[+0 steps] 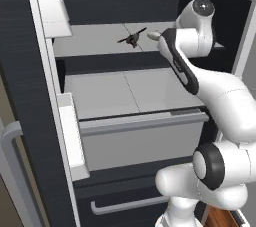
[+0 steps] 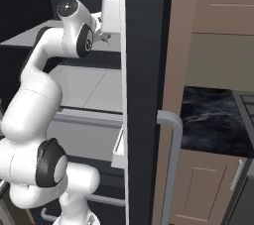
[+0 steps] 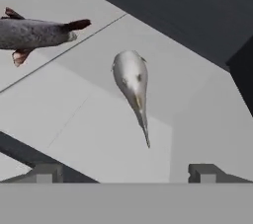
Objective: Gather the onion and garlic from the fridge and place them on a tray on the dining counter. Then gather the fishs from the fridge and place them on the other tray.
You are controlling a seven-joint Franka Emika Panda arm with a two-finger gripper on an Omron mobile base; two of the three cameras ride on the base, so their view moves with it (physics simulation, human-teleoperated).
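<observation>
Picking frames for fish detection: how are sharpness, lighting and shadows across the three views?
Hand view: silver tapered fish crisp, soft highlight; darker grey fish cut by the left edge. Left base view: fish a tiny dark shape on the pale grey fridge shelf, flat light. Right base view: black fridge door blocks the shelf.

Fridge [image 1: 30,96] doors swung wide, front access open. Upper shelf [image 3: 99,134] mostly bare. Silver fish [image 3: 132,82] lies straight ahead of spread fingertips [image 3: 45,172], bare shelf around it. Darker fish [image 3: 34,33] off to side, apart. No shelf above limits headroom. Open right door edge [image 2: 144,95] close beside arm.
</observation>
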